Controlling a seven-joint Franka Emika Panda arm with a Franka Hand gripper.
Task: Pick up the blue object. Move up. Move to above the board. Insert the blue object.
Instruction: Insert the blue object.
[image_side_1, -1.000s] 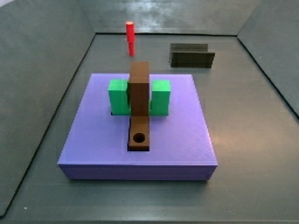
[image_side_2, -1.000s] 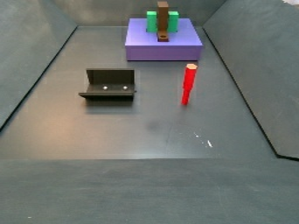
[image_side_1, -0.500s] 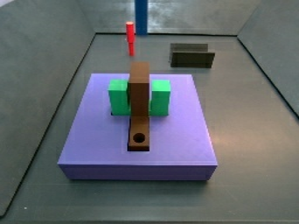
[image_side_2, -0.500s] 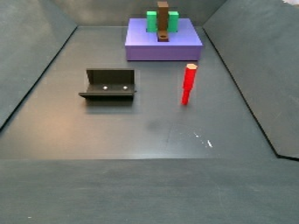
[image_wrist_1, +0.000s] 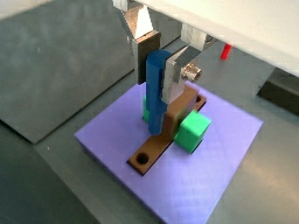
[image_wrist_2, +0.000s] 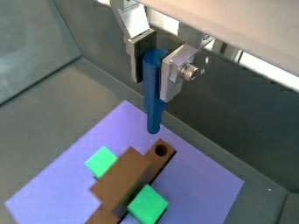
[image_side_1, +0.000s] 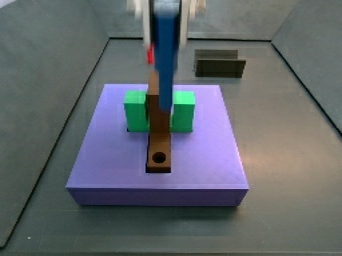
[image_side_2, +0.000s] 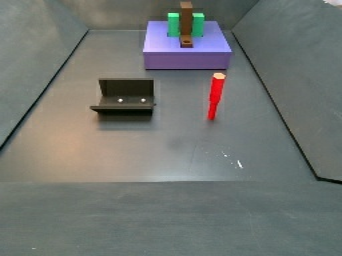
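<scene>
Because insertion needs a vertical drop, the gripper (image_wrist_2: 155, 54) hangs above the brown board (image_wrist_2: 126, 182), fingers (image_wrist_2: 179, 66) pinching the blue peg (image_wrist_2: 153, 91) upright, its lower end near the round hole (image_wrist_2: 159, 150).

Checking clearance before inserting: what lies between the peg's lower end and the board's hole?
Nothing. In a wrist view the gripper holds the peg above the board, a bare gap over its hole.

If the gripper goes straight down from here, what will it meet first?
The gripper, above the board, is shut on the blue peg; the peg's tip would likely meet the board first, near its hole. Exact alignment is unclear.
</scene>
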